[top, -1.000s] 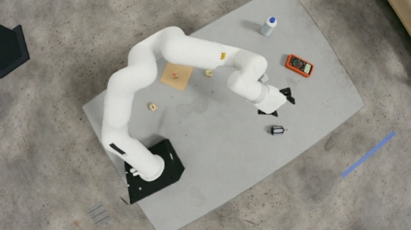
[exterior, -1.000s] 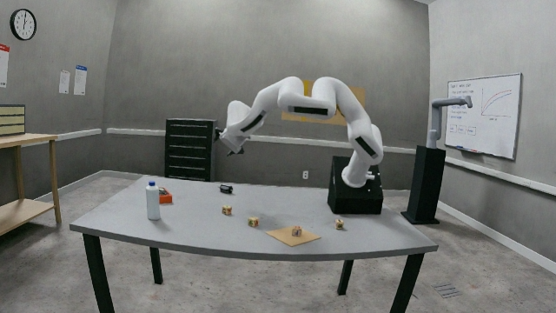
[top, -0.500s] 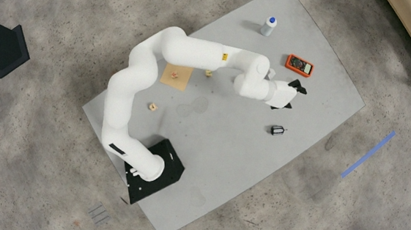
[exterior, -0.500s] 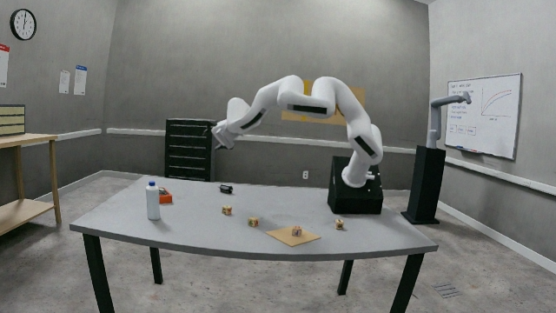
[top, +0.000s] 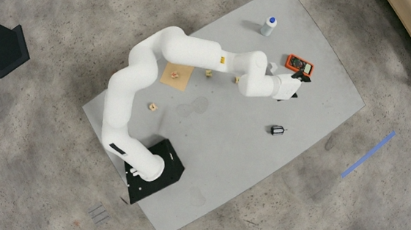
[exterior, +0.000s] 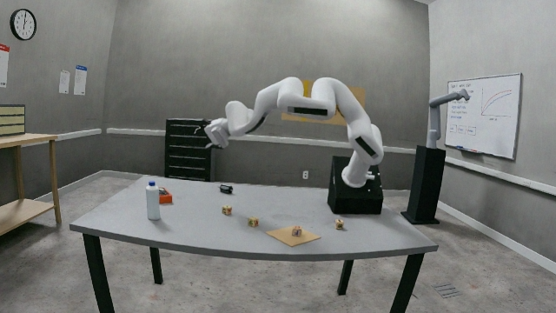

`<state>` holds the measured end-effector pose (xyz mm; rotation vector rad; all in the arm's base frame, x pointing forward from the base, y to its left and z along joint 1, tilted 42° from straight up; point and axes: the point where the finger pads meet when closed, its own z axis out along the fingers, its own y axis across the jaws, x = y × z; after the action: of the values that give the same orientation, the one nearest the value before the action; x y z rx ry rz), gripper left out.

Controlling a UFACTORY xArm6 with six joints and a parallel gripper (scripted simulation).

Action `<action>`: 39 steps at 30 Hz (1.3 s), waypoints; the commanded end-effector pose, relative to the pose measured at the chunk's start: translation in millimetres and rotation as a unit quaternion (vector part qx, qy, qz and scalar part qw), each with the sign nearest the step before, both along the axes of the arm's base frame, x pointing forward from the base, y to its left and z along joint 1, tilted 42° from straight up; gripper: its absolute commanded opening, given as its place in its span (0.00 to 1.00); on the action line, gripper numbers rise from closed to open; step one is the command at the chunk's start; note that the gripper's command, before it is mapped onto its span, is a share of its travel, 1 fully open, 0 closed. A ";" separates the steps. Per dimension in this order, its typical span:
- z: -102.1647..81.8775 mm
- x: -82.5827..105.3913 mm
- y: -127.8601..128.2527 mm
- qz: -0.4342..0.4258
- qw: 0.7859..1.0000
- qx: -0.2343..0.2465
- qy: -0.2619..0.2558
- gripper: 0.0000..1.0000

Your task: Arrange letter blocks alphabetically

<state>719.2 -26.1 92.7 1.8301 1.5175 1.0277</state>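
A tan mat [top: 179,76] lies on the grey table; it also shows in the side view [exterior: 293,236]. One wooden block [top: 174,74] [exterior: 296,230] sits on the mat. A second block [top: 208,72] [exterior: 253,222] lies on the table off the mat. A third block [top: 236,79] is partly hidden under my arm and is clear in the side view [exterior: 227,210]. A fourth block [top: 153,107] [exterior: 339,223] lies off the mat nearer the base. The letters are too small to read. My gripper [top: 299,76] is open and empty, high above the table, far from all the blocks.
A white bottle [top: 268,26] [exterior: 152,200] with a blue cap stands near the table's far corner. An orange multimeter [top: 298,64] [exterior: 164,196] lies under the gripper's spot. A small black object [top: 276,130] [exterior: 225,189] lies apart. The black robot base [top: 155,174] stands on the table.
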 end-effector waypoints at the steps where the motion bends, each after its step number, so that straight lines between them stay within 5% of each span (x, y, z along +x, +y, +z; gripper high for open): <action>1: 7.2 7.7 4.6 0.038 0.999 0.030 0.007 1.00; 22: 22.5 18.7 67.5 0.154 0.981 0.116 0.017 1.00; 30: 21.2 10.8 91.6 0.194 0.969 0.145 0.045 1.00; 39: 9.1 -21.9 133.1 0.260 0.936 0.192 0.135 1.00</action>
<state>709.2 93.8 103.6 1.8840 2.0625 1.4523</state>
